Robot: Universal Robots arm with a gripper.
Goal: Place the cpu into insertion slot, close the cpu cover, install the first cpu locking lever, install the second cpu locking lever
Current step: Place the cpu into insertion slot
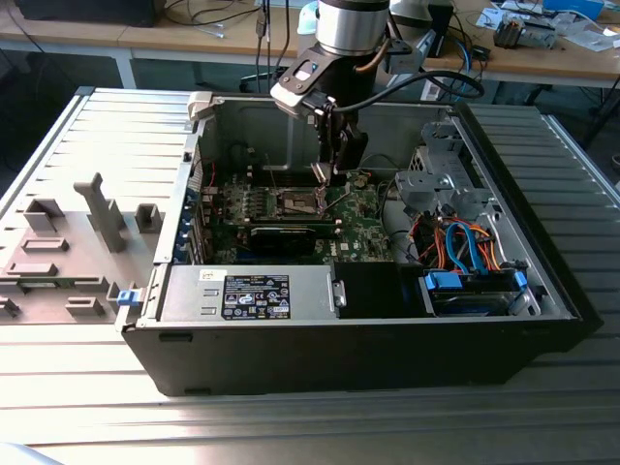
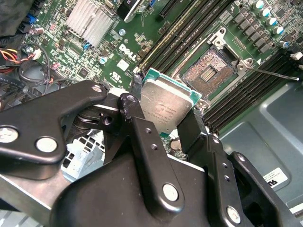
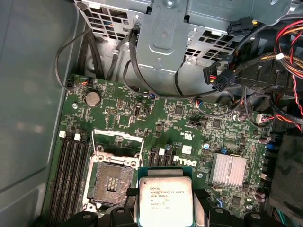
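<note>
The claw (image 2: 166, 112) is pinching the cpu (image 2: 164, 105) by two opposite edges, its fingers (image 2: 136, 109) pressed against the chip's sides, and it holds the chip in the air above the green motherboard (image 3: 156, 118), just beside the insertion slot (image 3: 112, 182) and not in it. In the exterior view the claw (image 1: 329, 176) hangs inside the open computer case (image 1: 339, 363), which lies on the ribbed metal table (image 1: 291, 426). The step in hand, I judge, is seating the chip. To do it well the chip should be brought squarely over the dark recess, with its edges parallel to the socket's silvery rim and its face level, then lowered straight and let go without pressing, since the contact field looks fine and easily bent. A sideways drag across it would be the thing to avoid. The cpu cover (image 3: 117, 134) appears raised clear of the recess in the first wrist view, which leaves the way open, though the claw must keep off that frame. By count there is one cpu, one insertion slot, one cpu cover, one thin locking lever rod (image 2: 272, 74) that I can make out beside the socket, one finned heatsink (image 3: 229, 169) and one coin cell battery (image 3: 93, 98).
</note>
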